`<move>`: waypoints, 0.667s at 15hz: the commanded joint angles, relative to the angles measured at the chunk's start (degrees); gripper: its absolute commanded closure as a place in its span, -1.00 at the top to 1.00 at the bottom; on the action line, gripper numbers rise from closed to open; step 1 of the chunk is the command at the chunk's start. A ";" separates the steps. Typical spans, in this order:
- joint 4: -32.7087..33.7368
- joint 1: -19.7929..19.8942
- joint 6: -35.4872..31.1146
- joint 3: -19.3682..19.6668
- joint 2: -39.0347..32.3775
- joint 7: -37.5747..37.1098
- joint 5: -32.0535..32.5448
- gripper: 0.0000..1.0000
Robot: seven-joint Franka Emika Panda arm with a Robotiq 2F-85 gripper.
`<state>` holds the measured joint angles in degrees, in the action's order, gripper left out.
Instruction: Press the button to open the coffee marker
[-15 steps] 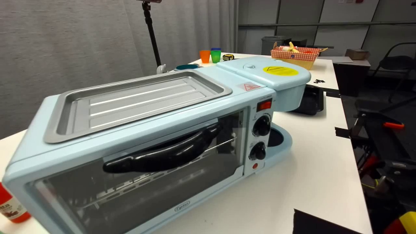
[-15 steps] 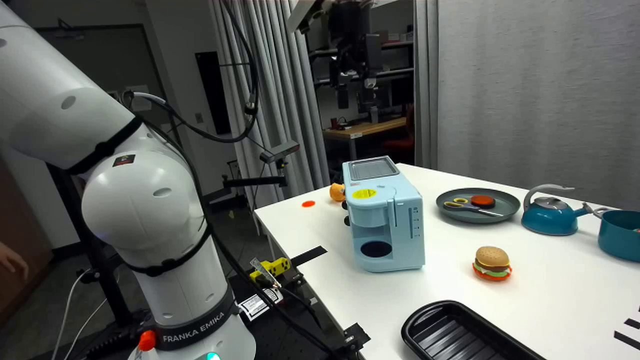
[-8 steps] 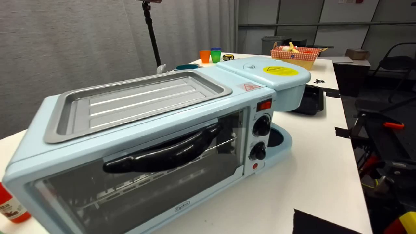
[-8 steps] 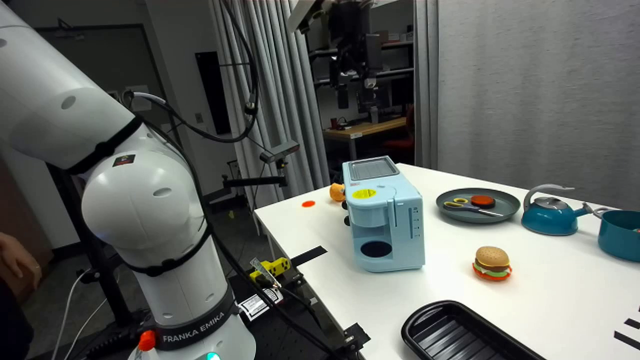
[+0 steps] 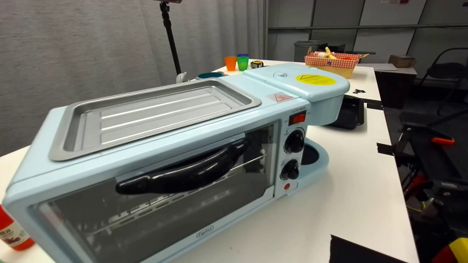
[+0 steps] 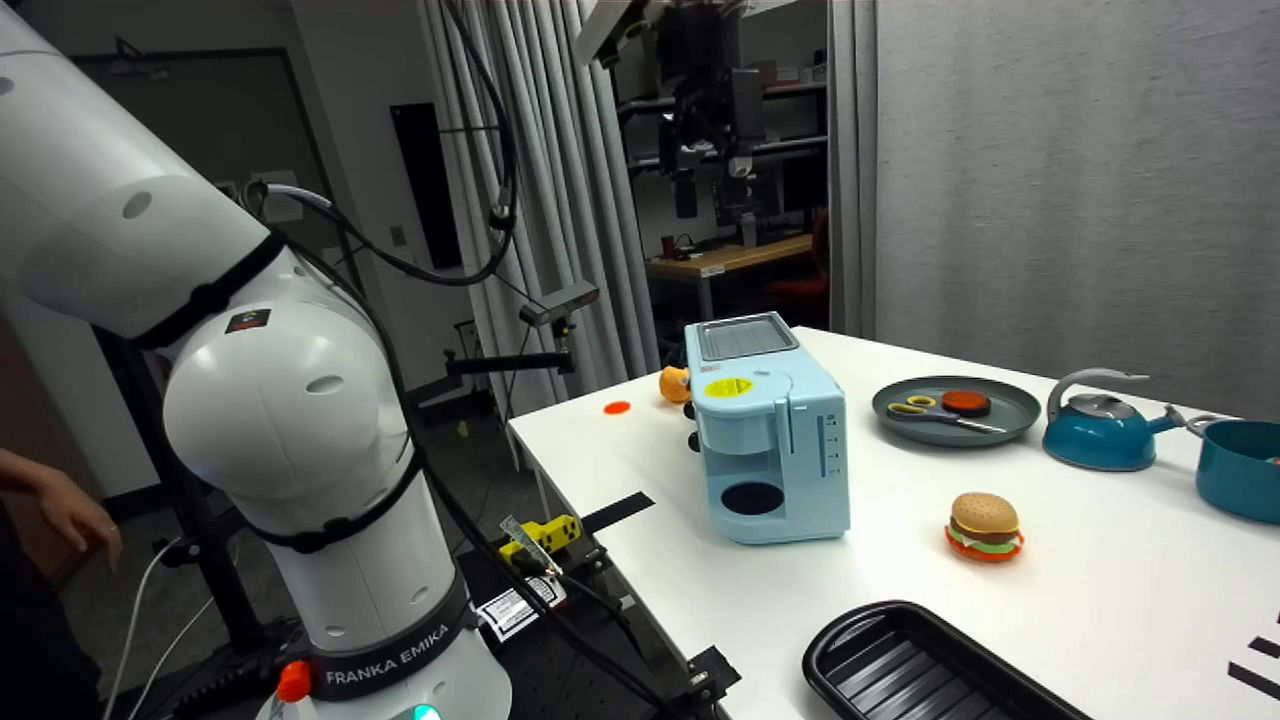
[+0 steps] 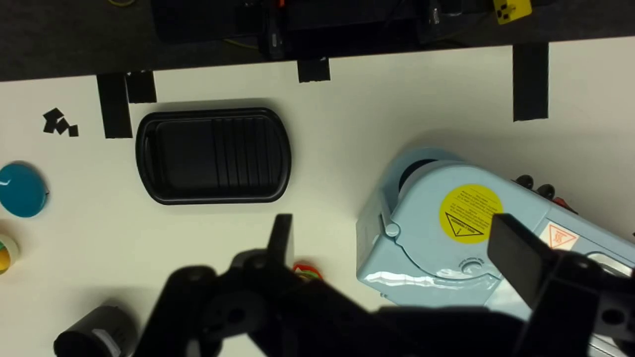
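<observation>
The wrist view looks down on the coffee maker (image 7: pixel 421 213), the pale blue rounded end of an appliance (image 7: pixel 595 233) standing on the white table (image 7: pixel 327 208), with a yellow patch (image 7: pixel 474 203) and a small round button (image 7: pixel 471 267) on top. This view has the gripper (image 7: pixel 392 228), its jaws spread wide apart, part of the coffee maker showing between them. A black pan (image 7: pixel 188 156) lies near the coffee maker, apart from it, and black strips (image 7: pixel 531 82) reach in from the table's edge. In an exterior view alone I get the glass oven door (image 5: pixel 157 226), its black handle (image 5: pixel 186 176) and, farther down the table, a checked basket (image 5: pixel 338 64). In an exterior view alone, too, are the white arm (image 6: pixel 290 400), scissors (image 6: pixel 950 414) on a round grey plate (image 6: pixel 915 388), and someone's hand (image 6: pixel 80 515), well away from the table. Beyond the table, in both exterior views, hangs a grey curtain (image 6: pixel 1060 200).
</observation>
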<state>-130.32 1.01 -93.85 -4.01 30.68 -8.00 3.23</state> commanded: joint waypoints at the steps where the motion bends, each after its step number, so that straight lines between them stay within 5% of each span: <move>1: 0.99 -0.64 -0.13 -0.02 -1.47 0.26 0.53 1.00; 10: 4.37 -3.27 -3.71 -2.75 -10.01 -0.26 -0.12 1.00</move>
<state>-128.90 -0.98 -96.44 -6.04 24.45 -7.95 3.16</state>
